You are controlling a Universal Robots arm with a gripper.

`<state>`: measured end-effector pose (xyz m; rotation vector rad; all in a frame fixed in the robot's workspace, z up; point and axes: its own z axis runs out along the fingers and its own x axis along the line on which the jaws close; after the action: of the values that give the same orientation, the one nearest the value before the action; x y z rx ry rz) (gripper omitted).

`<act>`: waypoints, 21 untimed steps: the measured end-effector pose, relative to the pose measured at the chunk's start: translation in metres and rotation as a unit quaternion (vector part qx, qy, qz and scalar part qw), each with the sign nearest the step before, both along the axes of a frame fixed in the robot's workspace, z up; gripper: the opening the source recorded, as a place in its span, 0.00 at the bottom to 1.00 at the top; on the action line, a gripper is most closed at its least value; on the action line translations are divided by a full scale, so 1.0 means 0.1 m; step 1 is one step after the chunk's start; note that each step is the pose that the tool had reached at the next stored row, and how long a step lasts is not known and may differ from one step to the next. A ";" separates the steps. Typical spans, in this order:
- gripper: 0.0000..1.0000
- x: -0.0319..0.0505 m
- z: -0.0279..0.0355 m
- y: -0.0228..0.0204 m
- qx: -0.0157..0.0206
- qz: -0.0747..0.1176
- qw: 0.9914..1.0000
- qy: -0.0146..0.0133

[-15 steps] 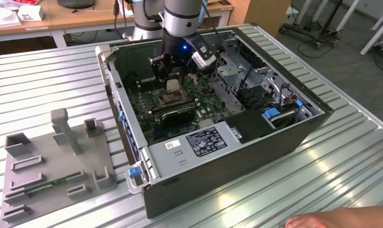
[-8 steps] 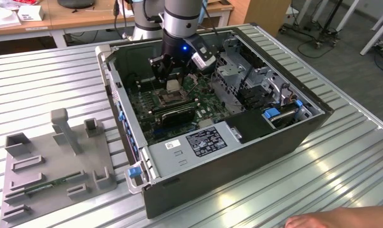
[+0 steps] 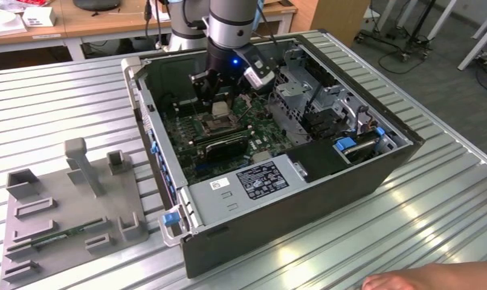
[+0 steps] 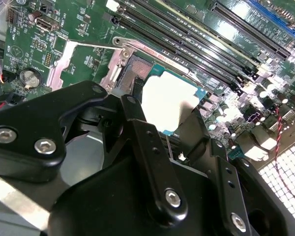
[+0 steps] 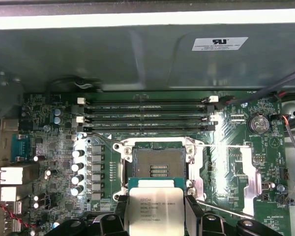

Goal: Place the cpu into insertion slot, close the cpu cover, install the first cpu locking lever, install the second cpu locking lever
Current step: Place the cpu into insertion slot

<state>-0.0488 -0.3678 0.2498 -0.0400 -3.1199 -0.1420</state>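
Note:
My gripper [image 3: 219,103] is shut on the cpu [image 3: 220,109], a flat silver-topped chip, inside the open computer case. In the first wrist view the cpu [image 5: 152,209] sits between the black fingers [image 5: 193,212], just short of the insertion slot [image 5: 160,164], which lies uncovered with its dark contact field showing. In the second wrist view the cpu [image 4: 169,101] hangs over the insertion slot [image 4: 137,69]. A thin wire locking lever [image 4: 93,45] stands swung away from the socket. The cpu cover is open beside the socket.
Long black memory slots [image 5: 147,115] run beside the socket. The case wall [image 3: 151,130] and a metal drive cage [image 3: 308,96] hem in the board. A grey fixture tray [image 3: 66,205] lies at the exterior view's left. A hand [image 3: 437,279] rests at the table's near edge.

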 end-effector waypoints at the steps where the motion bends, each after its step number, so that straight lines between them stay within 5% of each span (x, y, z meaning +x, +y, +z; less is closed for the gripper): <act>1: 0.54 0.003 -0.001 0.000 0.000 0.000 1.000 0.000; 18: 0.54 0.007 -0.075 0.000 0.000 0.000 1.000 0.000; 21: 0.54 0.008 -0.080 0.000 0.000 -0.018 1.000 0.000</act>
<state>-0.0480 -0.3678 0.2418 -0.0954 -3.1202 -0.1425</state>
